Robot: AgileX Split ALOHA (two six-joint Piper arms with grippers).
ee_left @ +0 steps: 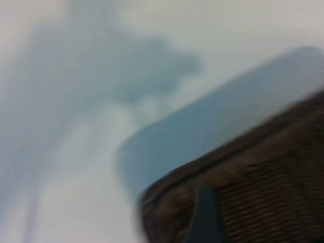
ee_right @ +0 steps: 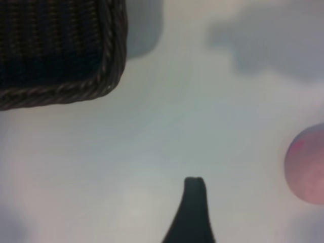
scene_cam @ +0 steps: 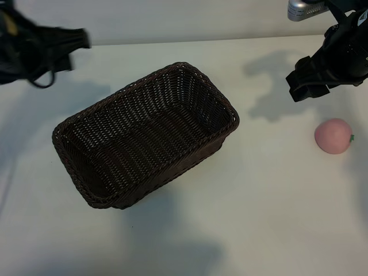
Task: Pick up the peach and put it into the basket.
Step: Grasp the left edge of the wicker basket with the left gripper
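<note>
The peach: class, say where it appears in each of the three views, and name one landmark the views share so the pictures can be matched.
Exterior view: the peach lies on the table near the right edge, apart from the basket.
Left wrist view: not in it.
Right wrist view: cut off by the right edge.
Shared landmark: the basket, whose braided rim shows in all three views.

Both hands [scene_cam: 57, 46] [scene_cam: 307, 80] closed, aloft.

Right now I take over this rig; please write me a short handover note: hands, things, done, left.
Left hand: closed, holds nothing, at the far left edge of the table.
Right hand: closed, empty, hovering at the far right, above and behind the peach.
Peach: on the table, right of the basket, apart from it.
Basket: in the middle, nothing inside.
Done: nothing yet.
Left: grasp the peach, probably with the right hand, and put it into the basket.
</note>
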